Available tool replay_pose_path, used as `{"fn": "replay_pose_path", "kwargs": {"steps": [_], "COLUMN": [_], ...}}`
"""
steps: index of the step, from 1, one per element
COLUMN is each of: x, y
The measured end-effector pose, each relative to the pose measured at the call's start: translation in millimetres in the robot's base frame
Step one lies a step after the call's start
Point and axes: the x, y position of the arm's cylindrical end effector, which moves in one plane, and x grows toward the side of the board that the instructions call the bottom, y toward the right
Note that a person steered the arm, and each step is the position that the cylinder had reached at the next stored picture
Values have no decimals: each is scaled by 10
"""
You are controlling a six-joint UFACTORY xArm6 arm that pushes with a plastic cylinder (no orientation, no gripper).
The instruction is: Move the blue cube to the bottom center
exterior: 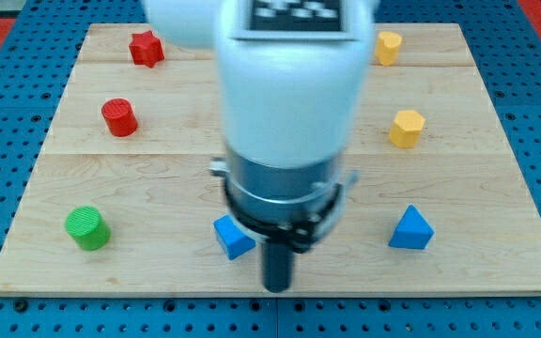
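Camera view, left to right across the wooden tabletop (158, 272): green cylinder (87, 228), red cylinder (119, 117), red star (146, 48), then the blue cube (234, 237) near the bottom edge, just left of centre. My tip (277, 284), a bare rod with nothing to spread or pinch, sits just right of it. Further right: yellow blocks (389, 47) (407, 128) and a blue triangular block (410, 229).

no readable text, only a black-and-white checker marker (294, 11) on the arm (partly cropped)
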Motion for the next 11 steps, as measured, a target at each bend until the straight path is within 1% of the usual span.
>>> {"fn": "replay_pose_path", "kwargs": {"steps": [1, 2, 3, 4, 5, 6, 7, 8, 9, 10, 11], "x": [-161, -593, -1106, -1232, -1131, -425, -574, -817, -839, -624, -355], "y": [-519, -772, -59, 144, -966, -1311, -736, -346, -185, -615, 154]}}
